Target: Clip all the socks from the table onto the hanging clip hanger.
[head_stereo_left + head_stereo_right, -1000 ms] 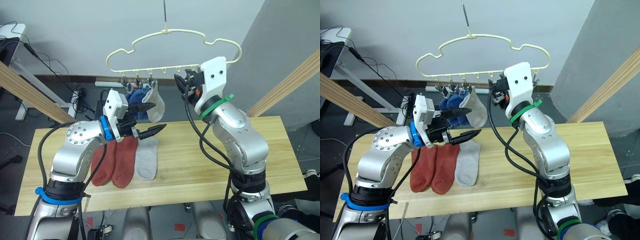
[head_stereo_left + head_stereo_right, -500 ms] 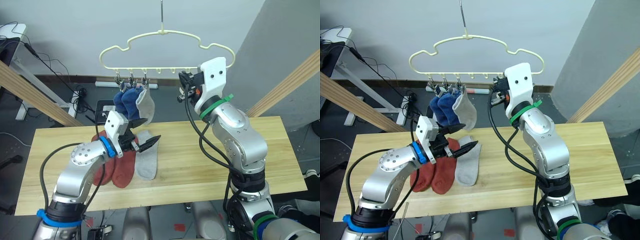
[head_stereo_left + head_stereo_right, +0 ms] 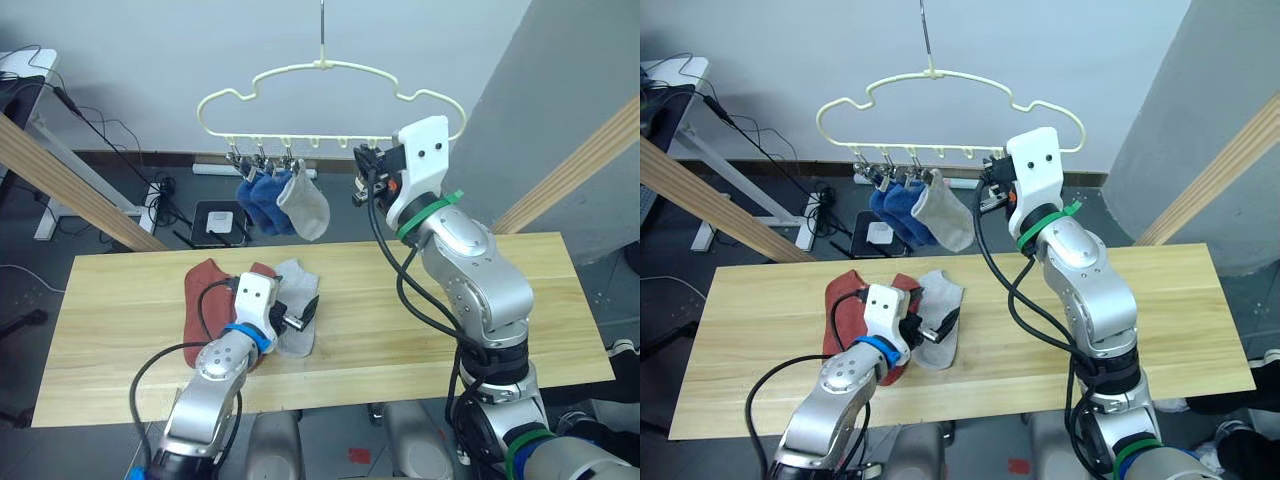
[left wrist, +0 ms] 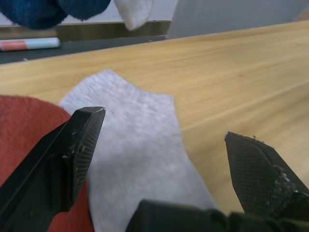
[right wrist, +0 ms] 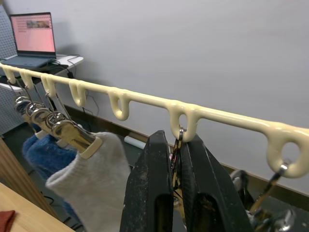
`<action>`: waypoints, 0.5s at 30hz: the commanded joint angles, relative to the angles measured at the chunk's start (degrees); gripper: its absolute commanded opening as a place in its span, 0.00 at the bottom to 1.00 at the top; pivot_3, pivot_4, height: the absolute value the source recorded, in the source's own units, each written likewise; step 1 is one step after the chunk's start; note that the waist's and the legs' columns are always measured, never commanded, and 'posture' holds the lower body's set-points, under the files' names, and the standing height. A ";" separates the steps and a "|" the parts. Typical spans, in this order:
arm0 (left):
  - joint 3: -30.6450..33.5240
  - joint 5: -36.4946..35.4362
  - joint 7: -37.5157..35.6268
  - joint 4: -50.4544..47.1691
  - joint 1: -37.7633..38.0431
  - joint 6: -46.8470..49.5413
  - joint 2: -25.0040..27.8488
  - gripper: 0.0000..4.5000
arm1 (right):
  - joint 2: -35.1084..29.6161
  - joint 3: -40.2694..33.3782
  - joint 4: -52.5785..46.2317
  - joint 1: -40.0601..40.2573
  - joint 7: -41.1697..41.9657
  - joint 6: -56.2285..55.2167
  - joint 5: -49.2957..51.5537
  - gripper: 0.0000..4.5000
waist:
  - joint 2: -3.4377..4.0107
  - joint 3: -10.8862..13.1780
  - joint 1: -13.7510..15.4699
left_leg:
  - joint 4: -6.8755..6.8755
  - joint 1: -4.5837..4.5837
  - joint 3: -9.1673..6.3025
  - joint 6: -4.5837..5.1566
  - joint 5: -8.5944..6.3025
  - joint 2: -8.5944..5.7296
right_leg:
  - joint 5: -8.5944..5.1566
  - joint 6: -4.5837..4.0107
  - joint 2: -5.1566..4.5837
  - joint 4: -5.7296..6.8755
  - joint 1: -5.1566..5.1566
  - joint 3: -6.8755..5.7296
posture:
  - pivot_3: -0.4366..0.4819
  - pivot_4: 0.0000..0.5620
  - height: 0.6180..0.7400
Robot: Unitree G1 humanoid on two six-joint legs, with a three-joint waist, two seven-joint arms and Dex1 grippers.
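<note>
Grey sock (image 3: 297, 315) + 2 red (image 3: 203, 300) on table (image 3: 130, 300); 3 hung; L fingers (image 4: 82, 140) wide, R fingers (image 5: 149, 193) prob. pinching clip.

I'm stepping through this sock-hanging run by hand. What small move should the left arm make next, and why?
Probably lower the left pincer and close it on the grey sock. Its fingers are open and straddle that sock, which lies flat on the table beside the red socks. The right pincer is shut on a clip of the hanger.
</note>
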 commanded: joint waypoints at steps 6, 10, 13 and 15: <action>-1.42 1.20 2.41 3.59 -1.53 2.05 -3.37 1.00 | 0.43 0.53 -2.55 -0.42 0.33 -0.35 1.05 0.00 | 0.00 0.00 -0.26 | -0.04 0.00 -0.01 0.00 0.00 0.02 | 0.01 -0.02 0.01 0.01 -0.01 -0.02 | 0.33 0.64 1.00; -0.52 2.86 6.16 6.31 -2.61 4.35 -4.90 1.00 | 0.56 0.49 -2.84 -0.19 0.21 0.10 1.16 0.00 | 0.00 -0.01 -0.41 | -0.03 -0.01 0.01 0.01 -0.01 0.00 | 0.01 -0.01 -0.03 -0.01 0.00 -0.02 | 0.33 0.64 1.00; -0.31 3.78 7.39 5.85 -2.45 4.75 -4.95 1.00 | 0.51 0.40 -3.03 -0.04 0.19 0.37 1.22 0.00 | 0.00 -0.01 -0.75 | -0.03 0.00 -0.02 0.01 0.00 0.01 | 0.01 -0.01 -0.02 0.01 0.01 -0.04 | 0.32 0.64 1.00; -0.20 3.39 7.47 5.83 -2.48 5.37 -5.27 1.00 | 0.45 0.44 -3.10 0.01 0.18 0.50 1.23 0.00 | -0.01 -0.02 -0.97 | -0.03 0.00 -0.02 0.00 0.00 0.00 | 0.01 -0.01 -0.02 0.03 0.01 -0.04 | 0.32 0.64 1.00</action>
